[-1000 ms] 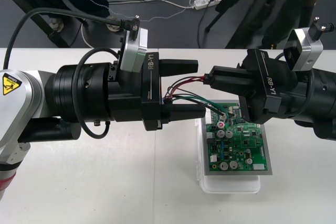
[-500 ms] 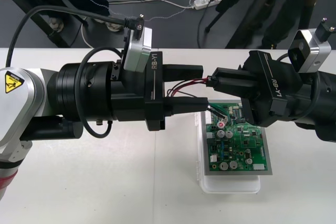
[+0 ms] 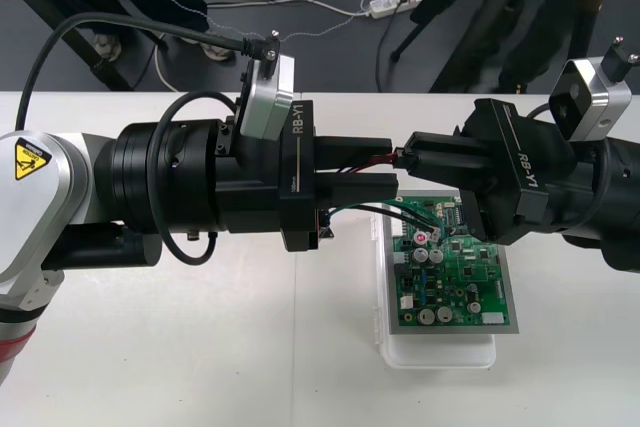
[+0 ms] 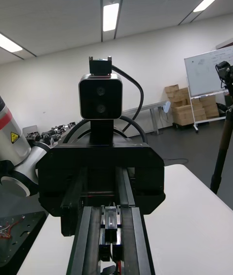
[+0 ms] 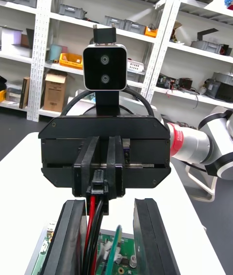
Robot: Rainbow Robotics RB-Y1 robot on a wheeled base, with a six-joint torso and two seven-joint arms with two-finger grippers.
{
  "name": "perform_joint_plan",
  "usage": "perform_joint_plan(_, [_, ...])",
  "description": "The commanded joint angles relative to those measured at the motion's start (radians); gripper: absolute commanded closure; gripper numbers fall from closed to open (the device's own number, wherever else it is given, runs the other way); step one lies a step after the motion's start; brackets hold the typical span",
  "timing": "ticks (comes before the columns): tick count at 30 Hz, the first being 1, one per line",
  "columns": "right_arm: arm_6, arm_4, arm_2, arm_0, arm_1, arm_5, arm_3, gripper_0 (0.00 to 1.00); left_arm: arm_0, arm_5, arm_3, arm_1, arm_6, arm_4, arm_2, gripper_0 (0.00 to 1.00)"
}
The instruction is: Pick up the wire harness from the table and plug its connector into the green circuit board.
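A small wire harness (image 5: pixel 91 224) is held in mid-air between two robot grippers, raised off the table (image 3: pixel 200 347) near the far end of the green circuit board (image 3: pixel 455 272), which it has yet to be plugged into. The right gripper (image 3: pixel 412 157), reaching in from its own side, has its fingers (image 5: pixel 114 158) clamped on the harness's black plug (image 5: pixel 98 188). From there red and black wires run back between the fingers (image 5: pixel 73 241) of the left gripper (image 3: pixel 392 167), which are drawn in close around them. The socket end of the harness cannot be made out. The harness looks very light and limp: the thin wires would probably bend rather than push, and a hard tug could likely strain them where they enter the plug. The plug is the one stiff part and appears the right place to hold for insertion. The wires are better steadied than squeezed. The board's connectors and upright components look delicate, so a misaligned push could do damage. The board sits on a white base (image 3: pixel 440 352) that rests on the plain, light, smooth-looking table, where it may slide under sideways force. Beyond the table's far edge lies a strip of dark floor (image 3: pixel 330 57) strewn with cables.
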Motion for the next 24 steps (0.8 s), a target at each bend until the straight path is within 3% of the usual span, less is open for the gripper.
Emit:
perform_joint_plan(1, [0.023, -0.020, -0.023, 0.009, 0.015, -0.011, -0.037, 1.00, -0.036, 0.055, -0.026, 0.024, -0.043, -0.006, -0.018, 0.71])
perform_joint_plan(5, [0.025, -0.020, -0.020, 0.009, 0.015, -0.011, -0.037, 1.00, -0.037, 0.056, -0.026, 0.024, -0.045, -0.006, -0.020, 0.71])
perform_joint_plan(14, [0.026, -0.021, -0.014, 0.009, 0.015, -0.011, -0.037, 1.00, -0.036, 0.058, -0.026, 0.024, -0.046, -0.006, -0.020, 0.84])
perform_joint_plan(24, [0.028, -0.027, -0.014, 0.008, 0.015, -0.014, -0.037, 1.00, -0.037, 0.061, -0.023, 0.029, -0.046, -0.007, -0.020, 0.85])
